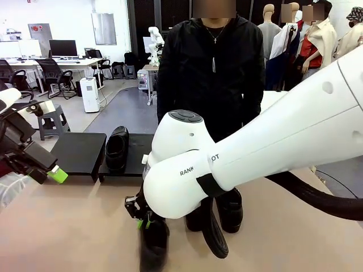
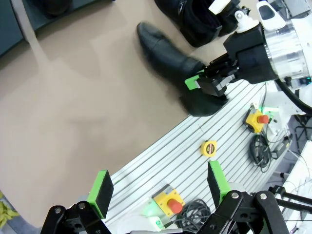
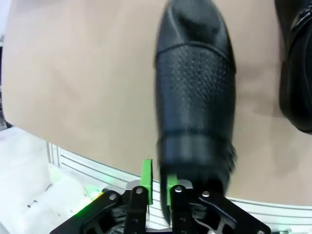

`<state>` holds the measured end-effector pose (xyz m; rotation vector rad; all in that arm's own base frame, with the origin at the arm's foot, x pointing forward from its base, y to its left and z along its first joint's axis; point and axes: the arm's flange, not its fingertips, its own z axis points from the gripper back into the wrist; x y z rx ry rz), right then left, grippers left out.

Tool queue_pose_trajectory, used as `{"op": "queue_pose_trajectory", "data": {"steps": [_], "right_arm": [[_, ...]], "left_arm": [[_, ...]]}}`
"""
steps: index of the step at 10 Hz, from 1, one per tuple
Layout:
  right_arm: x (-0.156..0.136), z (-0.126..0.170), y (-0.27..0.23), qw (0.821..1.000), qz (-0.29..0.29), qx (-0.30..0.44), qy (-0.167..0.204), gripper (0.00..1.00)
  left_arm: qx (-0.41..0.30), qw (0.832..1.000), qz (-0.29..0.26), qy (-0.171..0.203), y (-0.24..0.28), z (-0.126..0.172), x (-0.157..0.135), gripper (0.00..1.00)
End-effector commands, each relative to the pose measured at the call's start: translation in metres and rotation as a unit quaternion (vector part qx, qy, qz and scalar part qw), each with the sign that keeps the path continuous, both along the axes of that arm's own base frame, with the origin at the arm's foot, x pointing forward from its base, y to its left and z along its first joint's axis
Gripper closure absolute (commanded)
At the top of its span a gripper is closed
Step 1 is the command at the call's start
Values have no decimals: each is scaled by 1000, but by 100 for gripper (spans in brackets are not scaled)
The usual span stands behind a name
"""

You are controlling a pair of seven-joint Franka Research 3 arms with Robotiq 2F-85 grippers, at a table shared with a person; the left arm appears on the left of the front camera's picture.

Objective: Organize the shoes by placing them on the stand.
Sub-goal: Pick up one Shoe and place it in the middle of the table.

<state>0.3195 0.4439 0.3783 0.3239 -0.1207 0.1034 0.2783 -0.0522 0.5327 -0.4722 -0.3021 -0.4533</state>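
Right gripper (image 1: 144,222) sits at the heel of the near shoe (image 3: 195,97), by the front edge of the table (image 1: 68,226). Jaws nearly together; gripping or letting go, cannot tell. Left gripper (image 2: 159,187) spread wide and empty, likely waiting clear. Far shoe (image 1: 117,147) rests on the stand (image 1: 79,152).

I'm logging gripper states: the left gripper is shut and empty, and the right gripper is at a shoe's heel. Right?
Not quite. The left gripper is open, not shut: the left wrist view shows its green pads wide apart with nothing between them. The rest stands: the right gripper is at the heel of a shoe.
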Motion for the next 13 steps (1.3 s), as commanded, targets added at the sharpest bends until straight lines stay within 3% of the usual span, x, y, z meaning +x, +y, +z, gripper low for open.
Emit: {"op": "queue_pose_trajectory", "data": {"steps": [1, 3, 5, 7, 8, 10, 11, 13], "right_arm": [[0, 9, 11, 1000, -24, 9, -10, 0], [-3, 19, -3, 999, -22, 25, -17, 0], [-9, 47, -58, 998, -3, 65, -1, 0], [-12, 75, -147, 996, 15, 79, 36, 0], [-14, 84, -201, 994, -11, 85, 62, 0], [-23, 109, -311, 986, 5, 144, 84, 0], [-26, 118, -354, 984, -19, 162, 67, 0], [-37, 121, -429, 983, -9, 185, 8, 0]], "left_arm": [[-10, 1000, -2, 3, 1, 1, 0, 0], [-10, 1000, -2, 3, 1, 1, 0, 0], [-10, 1000, -2, 3, 1, 1, 0, 0], [-10, 1000, -2, 3, 1, 1, 0, 0], [-10, 1000, -2, 3, 1, 1, 0, 0], [-10, 1000, -2, 3, 1, 1, 0, 0], [-10, 1000, -2, 3, 1, 1, 0, 0], [-10, 1000, -2, 3, 1, 1, 0, 0]]}}
